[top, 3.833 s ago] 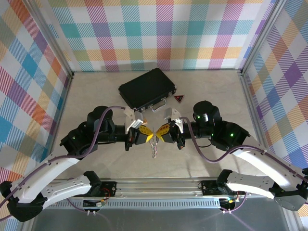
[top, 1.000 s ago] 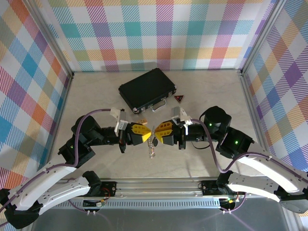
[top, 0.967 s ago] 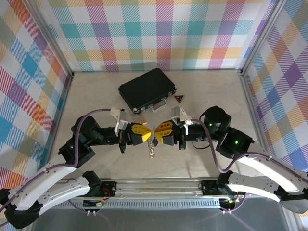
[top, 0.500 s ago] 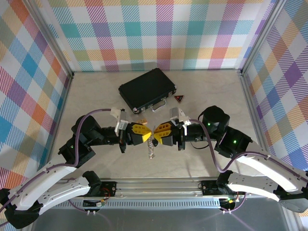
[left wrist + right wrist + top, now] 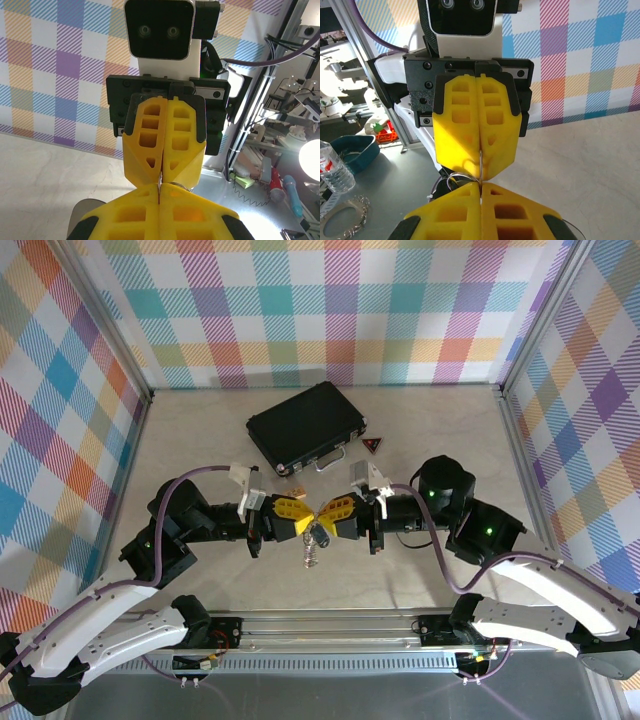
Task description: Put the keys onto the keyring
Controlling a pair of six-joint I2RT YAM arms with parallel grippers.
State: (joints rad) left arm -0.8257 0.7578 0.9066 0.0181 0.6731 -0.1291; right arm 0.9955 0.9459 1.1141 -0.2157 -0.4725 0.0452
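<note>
My left gripper (image 5: 307, 523) and right gripper (image 5: 323, 522) meet tip to tip above the middle of the table, both shut. Between the yellow pads a thin silver edge (image 5: 161, 176) runs from one pair of jaws into the other. A wire loop of the keyring (image 5: 451, 178) curves out beside it. From the meeting point hang the keys: one with a dark head (image 5: 320, 534) and slim silver ones (image 5: 311, 555) under it. In the left wrist view my left gripper (image 5: 160, 189) faces the right gripper's fingers (image 5: 150, 145). How much of the ring sits inside the pads is hidden.
A black case (image 5: 305, 425) with a silver handle lies at the back. A red-and-black triangle (image 5: 373, 445) is to its right, and a small tan block (image 5: 298, 494) sits just behind the grippers. Plaid walls close three sides; a metal rail (image 5: 320, 625) runs along the front.
The right gripper has stayed shut and moved up. The dark-headed key now hangs lower and plainer under the tips. The left arm has moved up too.
</note>
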